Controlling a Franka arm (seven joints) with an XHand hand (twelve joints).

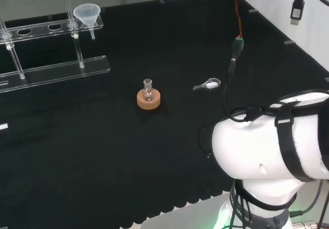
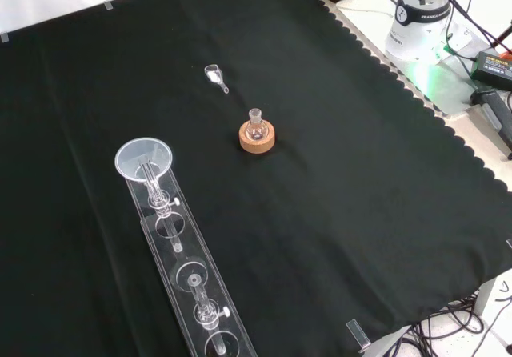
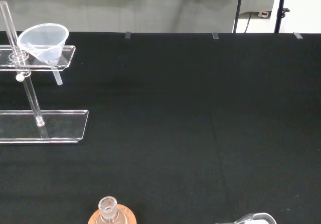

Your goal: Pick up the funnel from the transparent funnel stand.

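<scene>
A clear funnel sits in the end hole of the transparent funnel stand at the back left of the head view, its stem hanging below the upper shelf. In the front view the funnel rests at the upper end of the stand, at the lower left. The wrist view has the funnel on the stand, some way off from the camera.
A small round flask stands on a cork ring mid-cloth, seen also as flask on cork ring. A small clear piece lies to its right in the head view. The arm's white link rises at lower right.
</scene>
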